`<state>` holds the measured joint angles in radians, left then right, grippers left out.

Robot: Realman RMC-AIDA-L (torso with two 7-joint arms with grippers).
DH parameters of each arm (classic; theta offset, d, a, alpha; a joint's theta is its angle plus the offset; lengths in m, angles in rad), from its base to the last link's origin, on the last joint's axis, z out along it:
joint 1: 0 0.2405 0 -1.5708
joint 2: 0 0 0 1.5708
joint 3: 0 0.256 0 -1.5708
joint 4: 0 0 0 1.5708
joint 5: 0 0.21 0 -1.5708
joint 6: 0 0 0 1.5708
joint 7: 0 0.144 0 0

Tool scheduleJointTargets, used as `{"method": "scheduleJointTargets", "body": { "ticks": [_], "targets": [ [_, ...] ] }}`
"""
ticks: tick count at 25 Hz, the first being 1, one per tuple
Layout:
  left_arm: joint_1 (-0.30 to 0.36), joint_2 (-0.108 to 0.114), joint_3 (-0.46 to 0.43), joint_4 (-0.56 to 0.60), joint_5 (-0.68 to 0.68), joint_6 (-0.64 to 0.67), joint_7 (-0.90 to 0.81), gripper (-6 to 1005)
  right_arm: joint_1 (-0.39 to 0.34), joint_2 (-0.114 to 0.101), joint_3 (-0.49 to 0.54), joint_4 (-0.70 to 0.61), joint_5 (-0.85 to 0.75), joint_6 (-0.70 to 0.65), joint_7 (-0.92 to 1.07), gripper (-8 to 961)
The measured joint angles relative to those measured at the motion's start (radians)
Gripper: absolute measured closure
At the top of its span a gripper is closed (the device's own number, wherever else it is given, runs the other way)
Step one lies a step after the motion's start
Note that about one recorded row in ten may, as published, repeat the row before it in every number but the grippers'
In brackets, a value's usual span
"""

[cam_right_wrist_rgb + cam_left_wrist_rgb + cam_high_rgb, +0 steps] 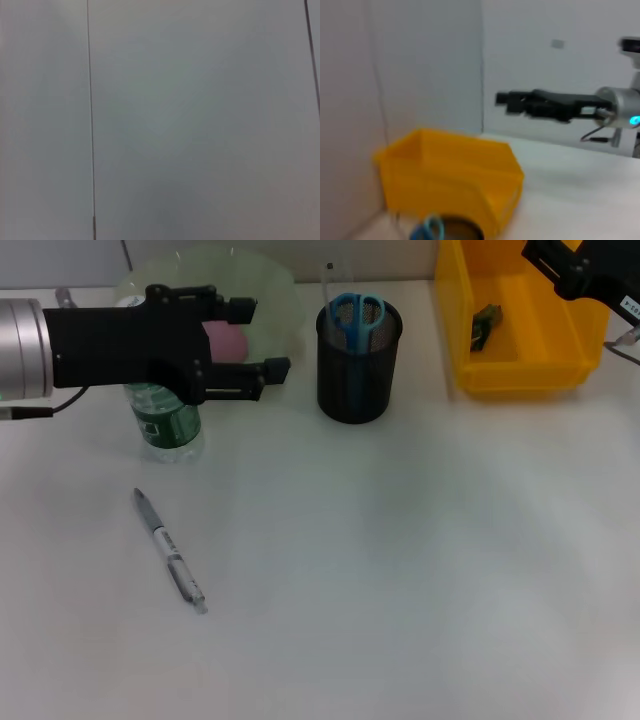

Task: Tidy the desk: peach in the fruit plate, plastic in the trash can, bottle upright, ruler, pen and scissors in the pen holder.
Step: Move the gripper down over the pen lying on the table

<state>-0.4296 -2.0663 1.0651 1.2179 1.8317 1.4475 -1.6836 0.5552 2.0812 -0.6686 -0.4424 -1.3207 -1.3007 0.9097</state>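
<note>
The left claw (265,338) hung released above the upright bottle (165,420), by the plate (270,290) holding the peach (228,338). The pen (170,552) lay on the desk (420,570). Scissors (356,315) stood in the holder (357,375). The right claw (570,270) hovered over the bin (520,340); it was partly open.

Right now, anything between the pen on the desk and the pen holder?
Nothing visible. The pen lies alone on bare desk, with open surface up to the pen holder. The bottle and left gripper sit off to the side of that path.
</note>
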Motion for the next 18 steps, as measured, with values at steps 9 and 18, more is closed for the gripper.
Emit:
{"method": "scheduleJointTargets", "body": {
  "ticks": [9,18],
  "targets": [
    [-0.042,-0.003,0.117,0.175,0.339,0.045,-0.497,219,0.012,0.0,-0.008,-0.001,0.004,-0.003,-0.008,446],
    [-0.029,-0.005,0.191,0.4,0.468,0.021,-0.572,220,0.023,-0.001,-0.01,0.001,0.0,-0.007,-0.035,446]
  ]
}}
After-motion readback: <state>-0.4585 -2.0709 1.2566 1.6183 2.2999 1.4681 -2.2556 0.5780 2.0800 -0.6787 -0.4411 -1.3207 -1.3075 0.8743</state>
